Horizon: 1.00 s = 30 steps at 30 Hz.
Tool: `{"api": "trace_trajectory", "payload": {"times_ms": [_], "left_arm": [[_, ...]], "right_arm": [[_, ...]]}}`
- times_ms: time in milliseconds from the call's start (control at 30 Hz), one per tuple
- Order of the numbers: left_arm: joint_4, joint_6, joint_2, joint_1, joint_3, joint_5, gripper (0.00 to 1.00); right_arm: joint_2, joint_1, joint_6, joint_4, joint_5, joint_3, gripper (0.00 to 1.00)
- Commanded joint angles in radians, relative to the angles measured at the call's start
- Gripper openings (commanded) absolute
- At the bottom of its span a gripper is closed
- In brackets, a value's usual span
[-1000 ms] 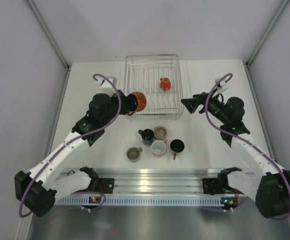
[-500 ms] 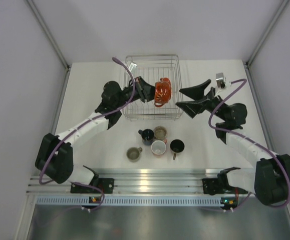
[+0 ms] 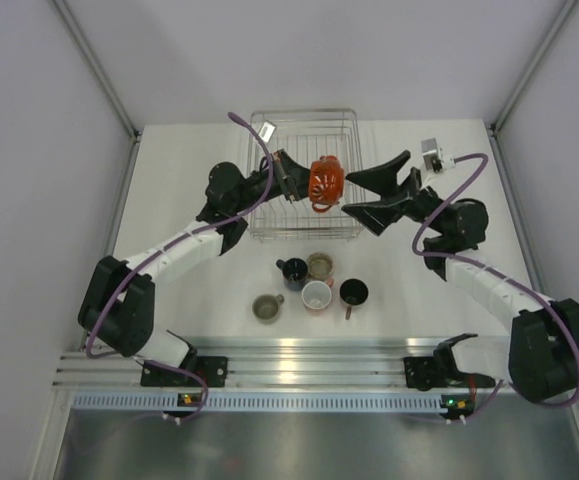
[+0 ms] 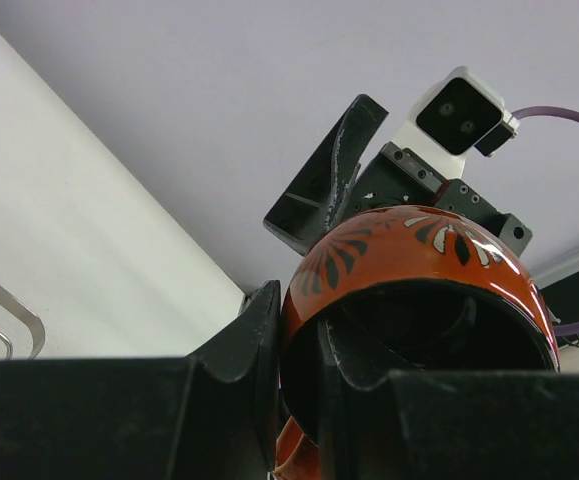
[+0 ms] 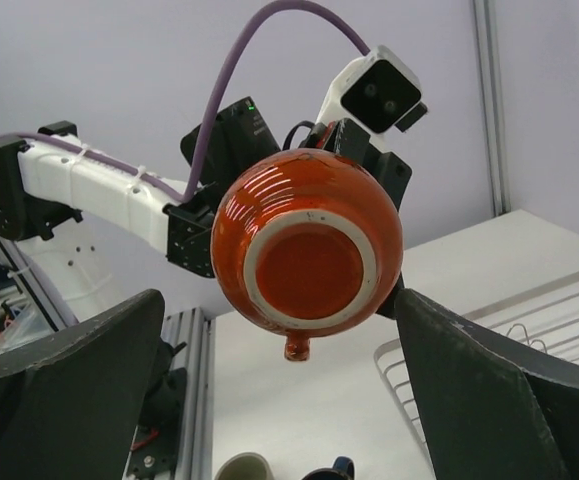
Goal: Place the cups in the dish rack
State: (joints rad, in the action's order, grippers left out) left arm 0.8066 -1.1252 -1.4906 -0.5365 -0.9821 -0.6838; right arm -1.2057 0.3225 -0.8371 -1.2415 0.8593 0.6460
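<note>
My left gripper (image 3: 297, 181) is shut on the rim of an orange cup (image 3: 325, 180), one finger inside and one outside (image 4: 294, 305), and holds it on its side above the dish rack (image 3: 269, 135). My right gripper (image 3: 366, 190) is open just right of that cup. In the right wrist view the cup's base (image 5: 307, 250) faces the camera, between the spread fingers of my right gripper (image 5: 279, 305) and not touching them. A second orange cup does not show apart from it. Dark blue (image 3: 292, 272), olive (image 3: 320, 265), pink (image 3: 317, 296), black (image 3: 353, 292) and grey-olive (image 3: 267, 308) cups stand on the table.
The five table cups cluster just in front of the rack's near edge. Rack wires show in the right wrist view (image 5: 529, 340) and the left wrist view (image 4: 9, 320). The aluminium base rail (image 3: 309, 355) runs along the near edge of the table.
My left arm carried the orange cup from the rack's front left corner to above its right half. My right gripper stayed wide open and moved left up to the cup.
</note>
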Motion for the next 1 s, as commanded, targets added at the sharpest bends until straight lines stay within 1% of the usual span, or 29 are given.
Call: {"api": "trace_trajectory", "payload": {"times_ms": [0, 200, 367, 600, 933, 967], "left_arm": [[0.124, -0.022, 0.01, 0.0, -0.052, -0.002, 0.0], [0.126, -0.024, 0.01, -0.008, -0.052, 0.003, 0.0], [0.128, -0.019, 0.009, -0.013, -0.044, 0.013, 0.0], [0.177, -0.045, -0.011, -0.019, -0.032, 0.017, 0.0], [0.204, -0.061, -0.02, -0.023, -0.012, 0.018, 0.0], [0.204, -0.062, -0.022, -0.023, -0.012, 0.017, 0.0]], "right_arm": [[-0.018, 0.032, 0.029, -0.044, 0.003, 0.063, 0.99], [-0.054, 0.064, 0.078, 0.01, -0.006, 0.106, 0.99], [-0.089, 0.082, 0.082, 0.008, -0.008, 0.139, 1.0], [-0.123, 0.115, 0.084, 0.005, -0.014, 0.175, 0.99], [-0.164, 0.125, 0.072, -0.022, -0.019, 0.201, 0.99], [-0.166, 0.127, 0.072, -0.024, -0.02, 0.204, 0.98]]}}
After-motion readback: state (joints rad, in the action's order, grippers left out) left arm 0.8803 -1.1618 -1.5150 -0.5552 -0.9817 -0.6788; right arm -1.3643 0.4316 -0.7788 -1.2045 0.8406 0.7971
